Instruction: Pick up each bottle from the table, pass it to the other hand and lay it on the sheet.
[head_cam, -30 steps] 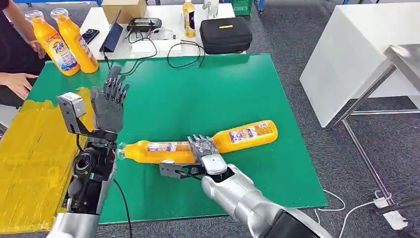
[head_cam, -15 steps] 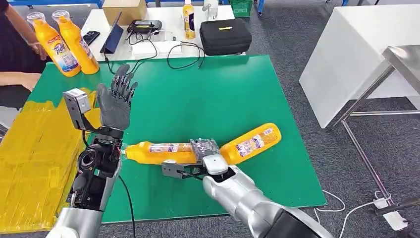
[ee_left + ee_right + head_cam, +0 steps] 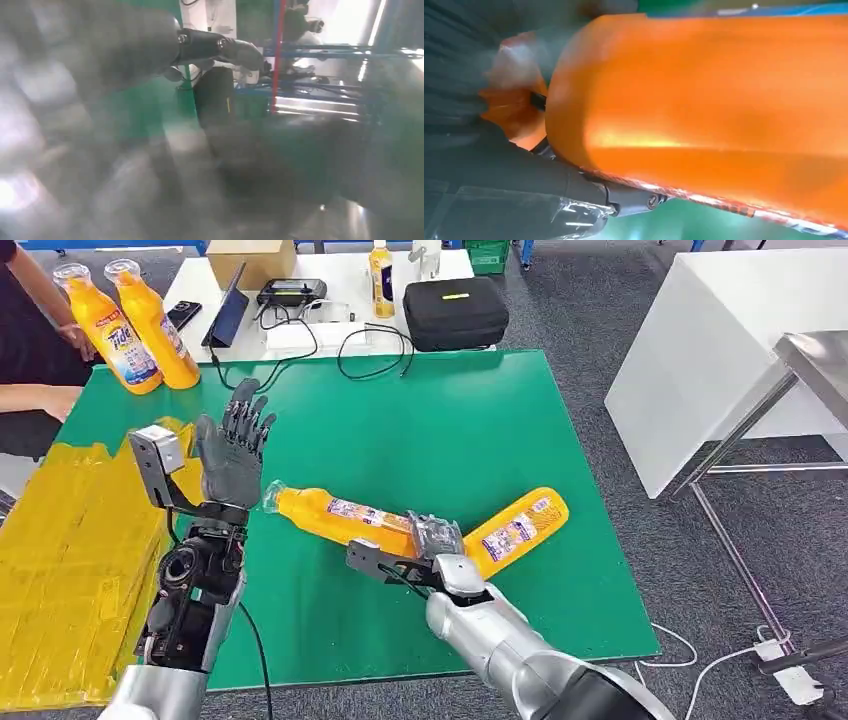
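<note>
The orange bottle was gripped near its base by the right hand, cap tilted toward the spread, empty left hand above the green table; a slip could be risked, since the long neck overhung the grip.

Silver arms, dark grey left hand, right hand film-wrapped, black cable, exposed forearm mechanics

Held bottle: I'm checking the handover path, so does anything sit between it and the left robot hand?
Nothing visible does. The held bottle in the right robot hand points its cap at the open left robot hand across bare green table.
</note>
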You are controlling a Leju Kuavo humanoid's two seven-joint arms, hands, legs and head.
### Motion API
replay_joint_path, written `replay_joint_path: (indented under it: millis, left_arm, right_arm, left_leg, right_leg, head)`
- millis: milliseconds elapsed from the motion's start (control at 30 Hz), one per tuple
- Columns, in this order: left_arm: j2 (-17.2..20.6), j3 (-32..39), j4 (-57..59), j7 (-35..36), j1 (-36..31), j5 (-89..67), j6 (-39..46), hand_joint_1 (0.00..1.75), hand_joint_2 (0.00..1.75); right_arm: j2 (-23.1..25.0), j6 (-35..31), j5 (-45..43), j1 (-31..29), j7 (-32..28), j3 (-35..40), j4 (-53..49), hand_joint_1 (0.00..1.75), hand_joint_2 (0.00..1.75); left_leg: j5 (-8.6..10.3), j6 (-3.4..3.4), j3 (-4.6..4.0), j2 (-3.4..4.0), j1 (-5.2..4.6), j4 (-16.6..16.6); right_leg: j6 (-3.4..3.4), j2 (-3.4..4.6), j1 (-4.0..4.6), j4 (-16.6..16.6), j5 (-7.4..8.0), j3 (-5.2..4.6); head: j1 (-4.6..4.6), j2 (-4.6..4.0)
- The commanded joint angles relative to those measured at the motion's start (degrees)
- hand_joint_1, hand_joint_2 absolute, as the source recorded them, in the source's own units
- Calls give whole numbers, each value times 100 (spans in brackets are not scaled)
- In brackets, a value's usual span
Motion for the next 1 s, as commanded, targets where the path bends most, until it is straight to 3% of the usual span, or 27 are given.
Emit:
replay_joint_path:
  millis: [33,167,333,367,600,667,833,900,1000]
  left_arm:
    - [65,254,69,-89,-144,-351,627,0,0]
    - [3,1053,-162,-496,-391,-656,1772,0,0]
    - [-72,1536,-174,-288,-444,-577,1855,0,0]
    - [-35,1582,68,4,-452,-446,1693,0,175]
    - [115,1789,854,218,-657,-324,1685,0,175]
    - [347,1761,1376,642,-651,-110,1107,0,175]
    - [371,1779,1446,578,-636,-89,1058,0,175]
    - [526,1765,1781,1071,-449,463,257,0,175]
    - [745,1634,2410,1144,-19,1100,-653,0,175]
  right_arm:
    - [-99,-379,-184,-71,-295,-790,90,175,175]
    - [-84,-295,-330,-102,-436,-1148,24,175,175]
    - [-90,-444,-316,-27,-541,-1424,11,175,175]
    - [-95,-488,-312,-12,-592,-1508,0,175,175]
    - [-80,-569,-238,-8,-712,-1699,-32,175,175]
    - [-68,-636,-235,-3,-902,-1828,-91,175,175]
    - [-67,-630,-230,-7,-900,-1836,-94,175,175]
    - [-39,-739,-237,23,-1232,-1937,-188,175,175]
    - [24,-999,-291,22,-1708,-2104,-349,175,175]
  left_leg:
    - [3,-11,2,-1,8,-7]
    - [1,-9,-24,6,8,4]
    - [-1,-12,-15,2,12,-2]
    - [0,-9,-17,-5,8,-1]
    - [4,-15,-11,-7,14,-6]
    - [6,-15,-8,-7,10,-11]
    - [1,-13,-12,3,9,-7]
    - [1,-14,-13,-3,11,-6]
    - [1,-14,11,26,2,-28]
  right_leg:
    - [-8,-10,8,-11,3,6]
    - [-7,0,7,0,4,-19]
    - [-8,-6,11,-3,-1,-11]
    - [-6,-9,8,-2,-1,-12]
    - [-10,-16,14,-13,3,-1]
    - [-11,-14,10,-13,3,-2]
    - [-10,-4,8,-7,1,-8]
    - [-10,-14,9,-7,-2,-7]
    - [-10,19,1,-19,4,2]
  head:
    - [2,0]
    - [2,0]
    - [0,0]
    - [2,2]
    - [2,0]
    - [2,0]
    - [2,0]
    - [0,2]
    - [2,0]
